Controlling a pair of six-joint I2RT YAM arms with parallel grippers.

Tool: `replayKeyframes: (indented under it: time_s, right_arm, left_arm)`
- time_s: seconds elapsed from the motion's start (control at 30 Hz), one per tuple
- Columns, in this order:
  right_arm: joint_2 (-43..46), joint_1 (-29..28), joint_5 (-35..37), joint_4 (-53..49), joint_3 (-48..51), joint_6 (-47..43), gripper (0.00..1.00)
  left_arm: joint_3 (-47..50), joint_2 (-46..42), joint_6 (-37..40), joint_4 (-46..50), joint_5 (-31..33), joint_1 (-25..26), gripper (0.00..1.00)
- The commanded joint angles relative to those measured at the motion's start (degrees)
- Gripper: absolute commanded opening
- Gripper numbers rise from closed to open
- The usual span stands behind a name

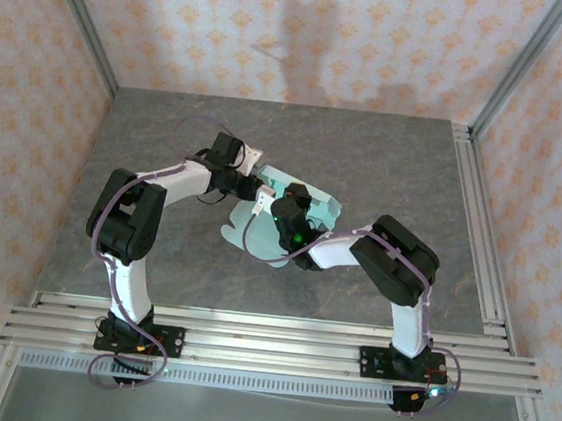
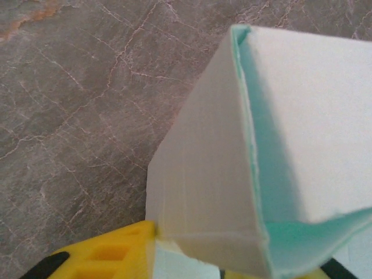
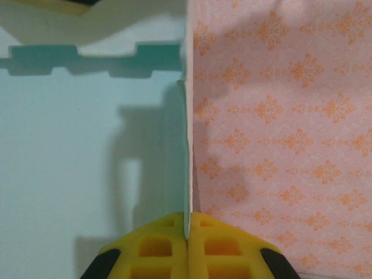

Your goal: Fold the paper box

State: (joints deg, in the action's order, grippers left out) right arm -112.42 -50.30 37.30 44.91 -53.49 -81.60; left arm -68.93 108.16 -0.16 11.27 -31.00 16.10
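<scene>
The paper box point(image 1: 326, 211) is pale mint-green card, partly folded, lying mid-table between both arms. In the left wrist view one raised wall of the paper box point(image 2: 203, 174) stands up with its green inside showing. My left gripper point(image 2: 197, 261) is closing around the base of that wall: the left yellow finger point(image 2: 104, 256) is beside it, and the other finger is mostly hidden beneath. In the right wrist view my right gripper point(image 3: 188, 232) is shut on the thin edge of an upright panel of the paper box point(image 3: 87, 145). From above, the left gripper point(image 1: 248, 181) and right gripper point(image 1: 269, 207) meet at the card.
The grey marbled table point(image 1: 168, 138) is bounded by patterned pink walls point(image 1: 310, 33). Aluminium rails point(image 1: 268, 335) run along the near edge and a rail point(image 1: 476, 221) along the right side. Both arms' elbows stick outwards to either side of the card.
</scene>
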Motion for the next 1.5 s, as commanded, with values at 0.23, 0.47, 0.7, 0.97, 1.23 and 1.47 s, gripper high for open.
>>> replayKeyframes:
  time_s: [0.23,0.47,0.7,0.97,1.23,1.47]
  right_arm:
    - [0.62,-0.67,-1.44,-3.69,-0.30,1.80,0.00]
    - [0.64,-0.83,-1.48,-3.73,-0.34,2.00,0.00]
    - [0.55,-1.02,-1.36,-3.73,-0.47,2.50,0.00]
    - [4.53,-1.11,-5.46,-11.98,-0.72,11.36,0.14]
    - [15.98,-0.55,-21.56,-36.54,-3.77,38.60,0.76]
    - [26.82,3.39,-43.44,-37.77,-0.47,60.75,0.77]
  left_arm:
    - [-0.03,0.91,-2.34,-4.13,0.07,0.07,0.28]
    - [-0.07,2.68,-2.91,-4.88,-0.11,0.07,0.37]
    - [-0.08,2.85,-3.02,-4.49,-0.02,0.07,0.13]
    - [0.59,2.09,-2.40,-4.06,1.84,0.11,0.09]
    - [1.97,1.62,-1.86,-5.63,4.64,0.24,0.08]
    - [5.04,-2.67,-2.43,-10.46,8.88,0.99,0.06]
